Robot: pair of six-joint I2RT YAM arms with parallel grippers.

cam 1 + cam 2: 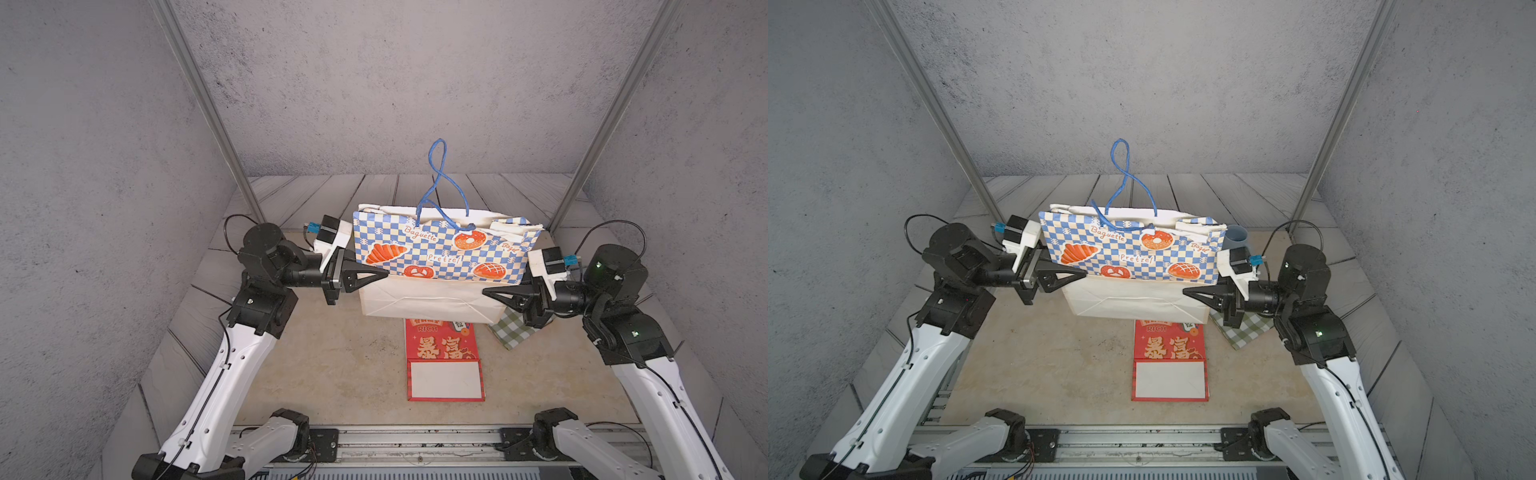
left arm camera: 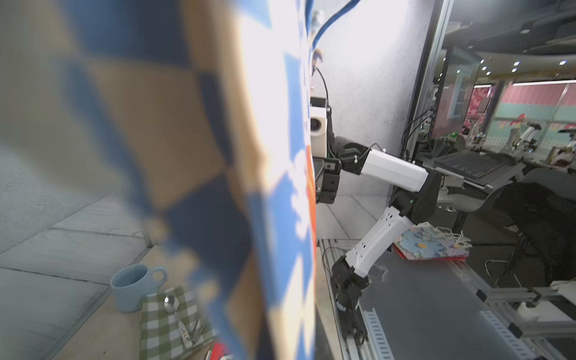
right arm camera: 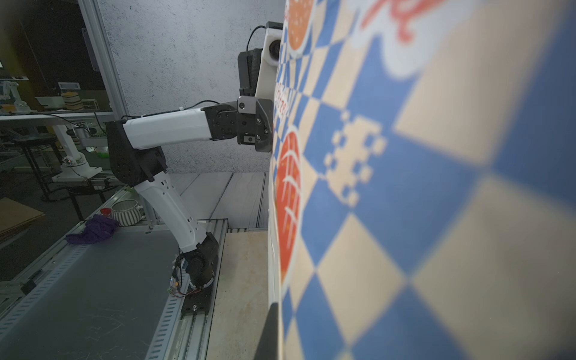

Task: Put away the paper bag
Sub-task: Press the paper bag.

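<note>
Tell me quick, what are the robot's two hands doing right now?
Left gripper: closed, pinching the paper bag at its side edge.
Right gripper: closed, pinching the opposite side of the bag.

A checked bag (image 2: pixel 199 156), blurred and close, fills much of the view. Taking the rail (image 2: pixel 374 330) as six o'clock, a pale blue mug (image 2: pixel 131 286) stands just at twelve from a green checked cloth (image 2: pixel 159 327) bearing a spoon (image 2: pixel 171 304). The right arm (image 2: pixel 392 168) rises from the rail to the bag's edge.
</note>
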